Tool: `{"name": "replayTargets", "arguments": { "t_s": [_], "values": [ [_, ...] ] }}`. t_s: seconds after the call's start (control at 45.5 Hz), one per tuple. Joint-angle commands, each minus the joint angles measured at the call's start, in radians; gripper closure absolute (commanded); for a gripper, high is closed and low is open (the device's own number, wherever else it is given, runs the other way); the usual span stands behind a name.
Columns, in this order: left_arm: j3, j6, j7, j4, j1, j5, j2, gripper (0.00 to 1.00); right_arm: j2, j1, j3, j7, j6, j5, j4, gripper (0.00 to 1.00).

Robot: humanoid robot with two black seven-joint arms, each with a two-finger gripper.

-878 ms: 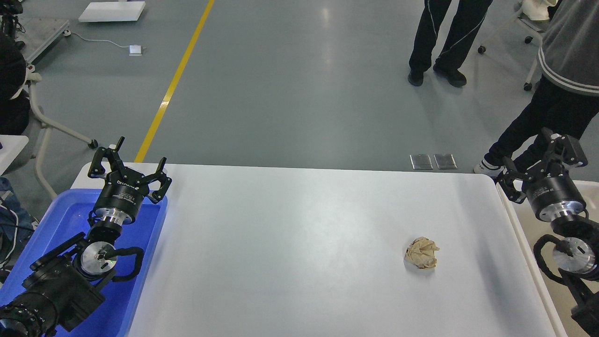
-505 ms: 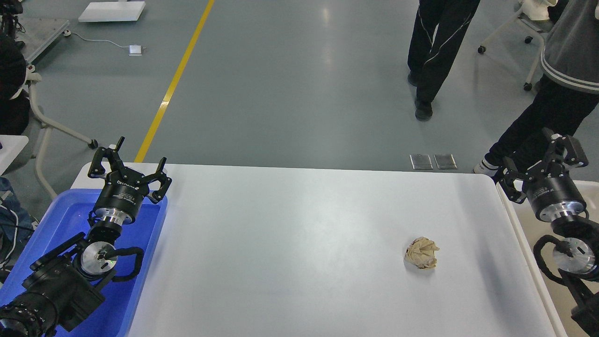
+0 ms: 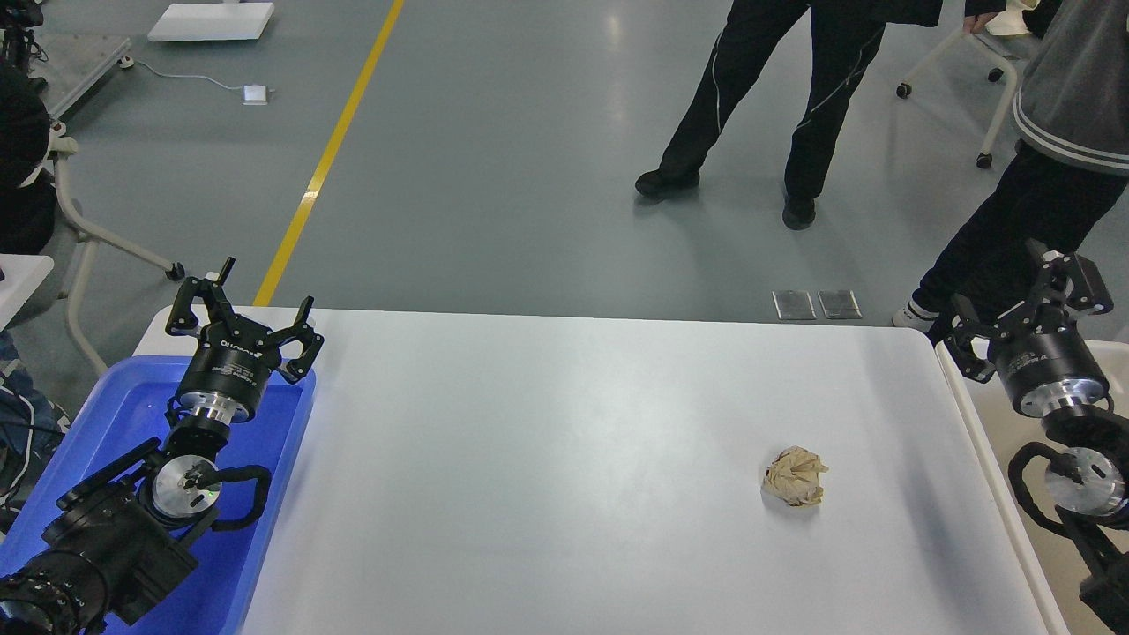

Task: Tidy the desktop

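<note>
Grey floor with a yellow line (image 3: 328, 159) lies beyond the desktop (image 3: 564, 441); I see one crumpled beige paper ball (image 3: 795, 476) on its right half; my left gripper (image 3: 240, 317) hangs over the blue tray (image 3: 291, 441), jaws spread, holding nothing; my right gripper (image 3: 1028, 304) hovers beside the cream bin (image 3: 992, 441), jaws spread too.

White surface (image 3: 547, 441) bare except 1 crumpled tan paper ball (image 3: 796, 476) right of centre. Blue tray (image 3: 265, 494) flanks left edge, cream bin (image 3: 988, 441) right edge.
</note>
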Motion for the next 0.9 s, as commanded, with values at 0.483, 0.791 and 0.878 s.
{"name": "replayTargets", "arguments": {
  "t_s": [0.483,0.791,0.878],
  "values": [
    [0.000,0.000,0.000,0.000,0.000,0.000,0.000,0.00,-0.002,0.022,-0.020,0.001,0.000,0.000,-0.018,0.00],
    [0.000,0.000,0.000,0.000,0.000,0.000,0.000,0.00,-0.143,0.086,-0.234,0.001,-0.008,0.002,-0.035,0.00],
    [0.000,0.000,0.000,0.000,0.000,0.000,0.000,0.00,-0.194,0.146,-0.363,-0.001,-0.014,0.000,-0.041,0.00]
  ]
}}
